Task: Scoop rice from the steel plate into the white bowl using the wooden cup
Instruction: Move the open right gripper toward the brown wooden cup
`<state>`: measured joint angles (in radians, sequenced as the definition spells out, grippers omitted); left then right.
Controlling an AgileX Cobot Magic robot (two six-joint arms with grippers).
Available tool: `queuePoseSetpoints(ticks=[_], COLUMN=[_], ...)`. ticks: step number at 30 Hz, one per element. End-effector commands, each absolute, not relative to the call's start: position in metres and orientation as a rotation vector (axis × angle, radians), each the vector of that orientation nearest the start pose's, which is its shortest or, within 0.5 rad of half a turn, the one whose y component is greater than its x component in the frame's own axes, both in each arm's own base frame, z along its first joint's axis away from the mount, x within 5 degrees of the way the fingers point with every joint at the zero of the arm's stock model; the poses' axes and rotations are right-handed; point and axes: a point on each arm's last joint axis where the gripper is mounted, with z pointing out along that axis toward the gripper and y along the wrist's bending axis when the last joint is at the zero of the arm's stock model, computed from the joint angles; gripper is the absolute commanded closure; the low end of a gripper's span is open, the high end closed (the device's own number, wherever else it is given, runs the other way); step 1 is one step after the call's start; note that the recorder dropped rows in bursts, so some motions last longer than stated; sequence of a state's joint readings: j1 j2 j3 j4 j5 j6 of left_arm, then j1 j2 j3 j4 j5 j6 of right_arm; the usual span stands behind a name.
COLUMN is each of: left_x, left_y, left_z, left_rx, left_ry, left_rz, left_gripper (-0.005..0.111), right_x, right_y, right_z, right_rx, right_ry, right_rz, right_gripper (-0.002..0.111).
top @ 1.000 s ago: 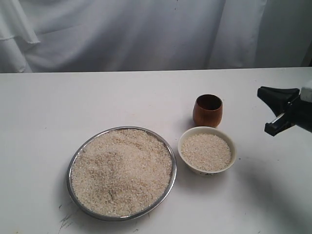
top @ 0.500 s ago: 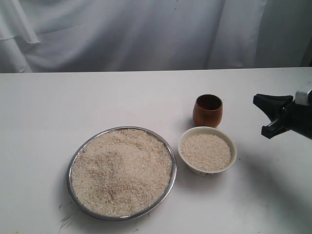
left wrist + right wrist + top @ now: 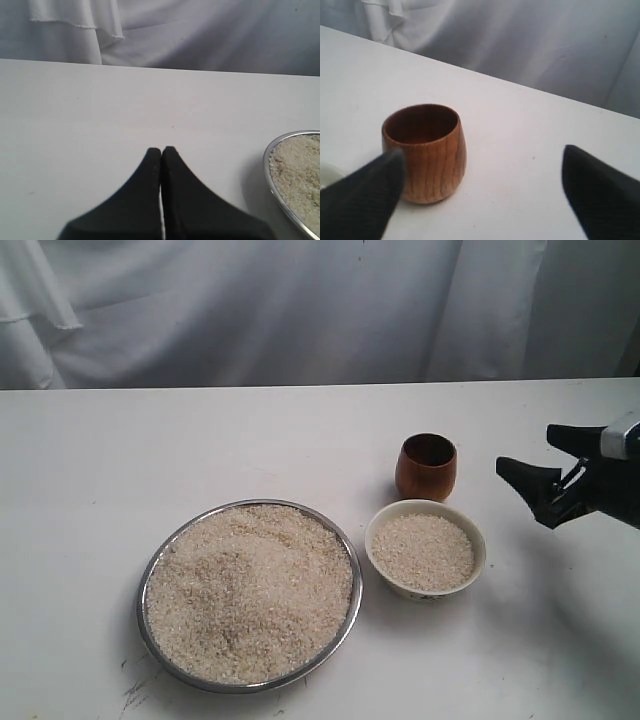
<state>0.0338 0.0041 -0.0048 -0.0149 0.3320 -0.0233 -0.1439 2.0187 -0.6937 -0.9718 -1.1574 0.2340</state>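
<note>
A white table (image 3: 200,440) fronts draped pale curtains (image 3: 300,310).

Shows the wooden cup (image 3: 426,155) upright on a white surface (image 3: 520,125), mouth upward, dark inside, vertical grain plain on the glossy reddish-brown wall. Shows the right gripper (image 3: 482,151) spread wide, its two black textured fingers well apart. Puts one finger (image 3: 362,197) nearer the camera than the cup, covering part of the cup's lower wall; contact impossible to judge. Puts the other finger (image 3: 602,195) well clear of the cup, over bare surface. Catches a sliver of pale rim, probably the white bowl (image 3: 326,176), beside the first finger. Ends behind in draped white cloth (image 3: 520,45).
</note>
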Motion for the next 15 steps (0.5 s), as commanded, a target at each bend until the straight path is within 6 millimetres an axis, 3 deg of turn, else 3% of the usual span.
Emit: queuePoseSetpoints(ticks=[1,7,15], left_x=[0.054,0.054,0.054], left_y=[0.001,0.001,0.001], left_z=[0.184,0.184,0.184], left_rx=[-0.058,-0.058,-0.058], left_ry=[1.801,1.801,1.801], left_rz=[-0.008,-0.008,-0.008], left_gripper=[0.107,0.107,0.107], right_x=[0.328,0.351,0.384], right_y=[0.02,0.023,0.025], right_z=[0.11,0.116,0.102], right_rx=[-0.772,-0.872,-1.02], right_ry=[1.683,1.657,1.639], right_rz=[0.417,0.495,0.754], right_gripper=[0.006,0.005,0.005])
